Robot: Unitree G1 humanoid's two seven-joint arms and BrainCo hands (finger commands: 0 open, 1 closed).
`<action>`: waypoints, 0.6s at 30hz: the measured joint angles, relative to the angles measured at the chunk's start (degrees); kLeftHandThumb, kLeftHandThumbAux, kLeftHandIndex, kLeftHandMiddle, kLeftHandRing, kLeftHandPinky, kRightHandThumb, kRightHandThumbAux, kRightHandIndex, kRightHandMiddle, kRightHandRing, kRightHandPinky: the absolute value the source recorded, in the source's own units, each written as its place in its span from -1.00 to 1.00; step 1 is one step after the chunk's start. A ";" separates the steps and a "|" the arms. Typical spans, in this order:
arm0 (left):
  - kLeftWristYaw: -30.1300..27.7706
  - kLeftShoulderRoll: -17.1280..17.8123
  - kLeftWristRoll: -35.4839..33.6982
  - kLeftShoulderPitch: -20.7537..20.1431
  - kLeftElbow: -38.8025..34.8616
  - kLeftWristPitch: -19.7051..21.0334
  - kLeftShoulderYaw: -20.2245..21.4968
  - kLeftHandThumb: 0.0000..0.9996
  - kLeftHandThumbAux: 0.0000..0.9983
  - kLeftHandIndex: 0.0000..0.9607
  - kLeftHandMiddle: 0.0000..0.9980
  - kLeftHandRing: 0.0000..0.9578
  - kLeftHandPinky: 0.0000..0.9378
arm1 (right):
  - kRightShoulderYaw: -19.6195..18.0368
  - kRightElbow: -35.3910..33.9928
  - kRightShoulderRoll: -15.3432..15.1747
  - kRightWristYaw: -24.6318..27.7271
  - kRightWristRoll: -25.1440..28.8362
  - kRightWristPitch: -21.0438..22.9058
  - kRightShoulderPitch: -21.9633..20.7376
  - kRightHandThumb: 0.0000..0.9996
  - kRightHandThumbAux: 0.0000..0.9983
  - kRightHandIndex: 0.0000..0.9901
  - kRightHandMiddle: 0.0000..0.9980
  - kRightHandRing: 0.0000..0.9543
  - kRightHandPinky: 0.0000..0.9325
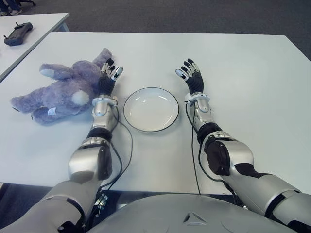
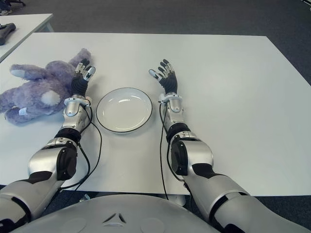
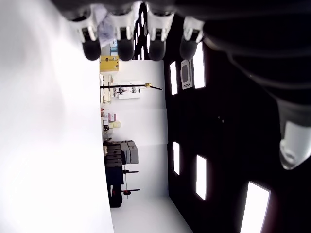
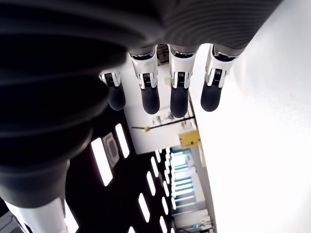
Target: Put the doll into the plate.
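A grey-purple plush doll (image 1: 60, 92) lies on its side on the white table (image 1: 243, 73), at the left. A white plate (image 1: 151, 108) with a dark rim sits empty in the middle, between my two hands. My left hand (image 1: 110, 74) is just right of the doll, fingers spread and holding nothing; its fingertips (image 3: 124, 48) show extended in the left wrist view. My right hand (image 1: 190, 73) is to the right of the plate, fingers (image 4: 150, 97) straight and empty.
A second white table (image 1: 29, 29) stands at the far left with a black controller (image 1: 17, 33) on it. Dark carpet lies beyond the table's far edge. Cables run along both forearms.
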 measured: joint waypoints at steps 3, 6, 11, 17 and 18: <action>0.49 0.01 0.00 0.01 -0.02 -0.06 -0.05 -1.00 -0.01 -1.00 -1.00 -1.00 -1.00 | 0.00 0.00 0.00 -0.01 0.01 0.00 0.00 -1.00 0.52 -0.82 -0.77 -0.77 -0.73; 0.94 0.04 0.00 0.02 -0.03 -0.12 -0.20 -1.00 -0.01 -1.00 -1.00 -1.00 -1.00 | 0.00 0.00 0.00 -0.02 0.00 0.00 0.00 -1.00 0.53 -0.81 -0.77 -0.76 -0.73; 2.07 0.15 0.00 0.03 -0.06 -0.83 -0.61 -1.00 -0.04 -1.00 -1.00 -1.00 -1.00 | 0.01 0.01 0.01 -0.09 0.00 0.00 0.03 -1.00 0.57 -0.81 -0.77 -0.76 -0.72; 3.84 0.68 0.02 0.31 -0.70 -2.84 -1.46 -1.00 -0.02 -1.00 -1.00 -1.00 -1.00 | 0.06 0.04 0.04 -0.18 -0.01 0.03 0.10 -1.00 0.55 -0.83 -0.78 -0.77 -0.73; 4.32 0.93 0.07 0.48 -1.12 -3.21 -1.61 -1.00 -0.02 -1.00 -1.00 -1.00 -1.00 | 0.08 0.04 0.04 -0.18 -0.01 0.03 0.10 -1.00 0.55 -0.83 -0.78 -0.77 -0.73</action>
